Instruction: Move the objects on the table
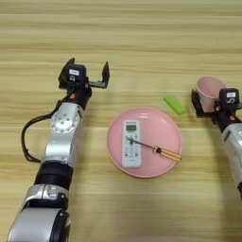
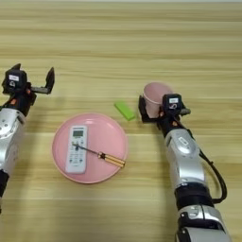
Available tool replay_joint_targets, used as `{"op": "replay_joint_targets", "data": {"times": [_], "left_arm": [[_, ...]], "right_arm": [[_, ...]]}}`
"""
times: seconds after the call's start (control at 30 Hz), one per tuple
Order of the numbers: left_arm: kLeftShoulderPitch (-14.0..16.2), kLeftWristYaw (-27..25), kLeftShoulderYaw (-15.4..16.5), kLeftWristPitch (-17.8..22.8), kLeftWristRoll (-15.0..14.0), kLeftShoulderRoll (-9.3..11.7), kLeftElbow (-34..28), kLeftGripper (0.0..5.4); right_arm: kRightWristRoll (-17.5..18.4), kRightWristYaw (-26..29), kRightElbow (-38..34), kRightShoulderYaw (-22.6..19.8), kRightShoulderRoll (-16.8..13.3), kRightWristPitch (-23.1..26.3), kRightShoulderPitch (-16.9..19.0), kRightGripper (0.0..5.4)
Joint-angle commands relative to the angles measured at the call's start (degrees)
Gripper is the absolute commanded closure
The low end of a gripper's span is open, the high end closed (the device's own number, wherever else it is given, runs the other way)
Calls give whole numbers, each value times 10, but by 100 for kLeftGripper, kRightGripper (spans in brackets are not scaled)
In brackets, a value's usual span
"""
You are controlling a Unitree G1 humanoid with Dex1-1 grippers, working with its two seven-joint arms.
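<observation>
Pink cup [image 2: 154, 97] beside open right pincer [image 2: 152, 109], upright on desk [image 2: 142, 38].
Remote [image 1: 131, 143] and screwdriver [image 1: 156, 149] rest on plate [image 1: 166, 126], seemingly gathered there; left pincer [image 1: 90, 72] spread wide, empty.

Light wood-grain table [image 1: 142, 42], horizontal plank lines, fills the view. 3 things rest directly on it. Landmark: large round pink plate [image 1: 163, 127], near centre. Small flat green block [image 1: 175, 105] lies just beyond the plate's far right rim, angled. Pink cup [image 2: 155, 97] stands upright right of the block, further from the plate.
</observation>
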Motion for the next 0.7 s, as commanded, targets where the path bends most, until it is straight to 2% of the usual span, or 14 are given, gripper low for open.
{"op": "replay_joint_targets", "data": {"times": [0.03,0.23,0.4,0.5,0.7], "left_arm": [[-12,1,-4,-4,8,-1,9,0],[-18,3,-5,-11,12,-2,23,0],[-22,3,-5,-16,12,-1,35,0],[-22,2,-5,-19,11,-1,36,0],[-20,2,-7,-20,11,-1,34,0]], "right_arm": [[3,6,6,0,2,-2,-14,1],[13,14,-12,-2,9,-4,2,1],[10,14,-3,-1,9,-4,0,1],[14,18,1,-2,9,12,-2,1],[11,14,10,-2,6,33,-5,60]]}}
